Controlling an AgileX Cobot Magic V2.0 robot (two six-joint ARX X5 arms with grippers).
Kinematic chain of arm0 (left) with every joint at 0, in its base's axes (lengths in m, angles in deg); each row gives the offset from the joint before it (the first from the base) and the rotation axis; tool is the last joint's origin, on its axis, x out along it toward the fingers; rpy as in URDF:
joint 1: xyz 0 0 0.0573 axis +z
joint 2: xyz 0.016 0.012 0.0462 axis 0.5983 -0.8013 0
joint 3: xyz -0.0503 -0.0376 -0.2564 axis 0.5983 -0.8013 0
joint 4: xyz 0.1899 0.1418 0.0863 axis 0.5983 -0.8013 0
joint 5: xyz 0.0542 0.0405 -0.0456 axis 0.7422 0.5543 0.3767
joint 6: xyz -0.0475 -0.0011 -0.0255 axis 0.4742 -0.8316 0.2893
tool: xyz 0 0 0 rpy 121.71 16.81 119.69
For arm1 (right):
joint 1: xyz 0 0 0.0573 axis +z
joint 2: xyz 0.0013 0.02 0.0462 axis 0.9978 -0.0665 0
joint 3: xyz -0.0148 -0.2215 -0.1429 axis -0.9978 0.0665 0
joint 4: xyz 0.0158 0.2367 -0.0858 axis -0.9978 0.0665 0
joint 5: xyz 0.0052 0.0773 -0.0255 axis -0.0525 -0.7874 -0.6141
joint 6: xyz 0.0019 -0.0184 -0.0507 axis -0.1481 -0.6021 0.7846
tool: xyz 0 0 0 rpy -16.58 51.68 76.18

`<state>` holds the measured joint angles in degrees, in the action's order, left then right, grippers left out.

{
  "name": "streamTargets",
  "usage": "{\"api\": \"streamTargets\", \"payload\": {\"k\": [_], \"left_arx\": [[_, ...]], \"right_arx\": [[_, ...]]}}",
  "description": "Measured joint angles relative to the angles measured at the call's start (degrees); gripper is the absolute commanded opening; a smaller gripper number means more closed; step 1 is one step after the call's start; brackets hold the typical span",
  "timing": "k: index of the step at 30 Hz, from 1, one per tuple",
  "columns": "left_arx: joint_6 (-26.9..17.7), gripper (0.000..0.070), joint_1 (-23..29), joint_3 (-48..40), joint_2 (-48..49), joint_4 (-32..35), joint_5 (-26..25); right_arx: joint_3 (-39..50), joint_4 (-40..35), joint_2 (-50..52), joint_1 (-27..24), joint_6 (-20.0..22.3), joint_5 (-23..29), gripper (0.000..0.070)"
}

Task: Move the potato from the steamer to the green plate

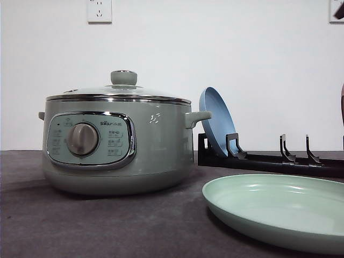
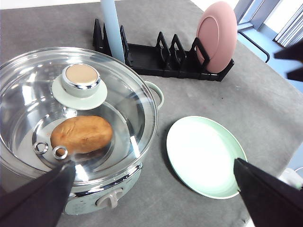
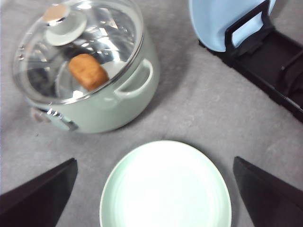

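Observation:
The sage-green steamer (image 1: 156, 150) stands on the left of the table with its glass lid (image 1: 123, 78) on. Through the lid (image 2: 125, 101) I see the orange-brown potato (image 2: 81, 134) lying inside the steamer (image 2: 92, 198). The green plate (image 1: 279, 209) lies bare to the steamer's right. My left gripper (image 2: 154, 164) hangs open high above the steamer and the green plate (image 2: 203, 158). My right gripper (image 3: 154, 161) hangs open above the green plate (image 3: 165, 189), with the steamer (image 3: 118, 111) and potato (image 3: 87, 71) beyond it. Neither gripper holds anything.
A black dish rack (image 1: 269, 161) stands behind the plate, holding an upright blue plate (image 1: 215, 121) near the steamer's handle and a pink plate (image 2: 217, 37) at its far end. The grey table edge (image 2: 284, 165) runs close past the green plate.

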<state>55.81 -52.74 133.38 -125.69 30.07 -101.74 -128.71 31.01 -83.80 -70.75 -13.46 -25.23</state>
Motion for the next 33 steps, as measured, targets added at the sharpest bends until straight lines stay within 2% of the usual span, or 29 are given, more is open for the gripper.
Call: {"api": "streamTargets", "payload": {"k": [8,16,27,33], "left_arx": [[0.0,0.0700,0.0,0.0,0.0,0.0,0.0],[0.0,0.0700,0.0,2.6,-4.3,-1.0,0.1],[0.0,0.0700,-3.3,23.8,-24.6,-12.1,11.0],[-0.6,0.0700,-6.4,33.3,-34.9,-14.1,16.2]], "right_arx": [[10.5,-1.1,13.5,-0.5,0.4,-0.4,0.0666],[11.4,-1.0,21.2,-0.5,-1.6,-2.0,0.0666],[11.4,-1.3,21.2,-0.5,-3.1,-3.9,0.0665],[11.4,-1.3,21.2,-0.5,-3.2,-3.9,0.0665]]}}
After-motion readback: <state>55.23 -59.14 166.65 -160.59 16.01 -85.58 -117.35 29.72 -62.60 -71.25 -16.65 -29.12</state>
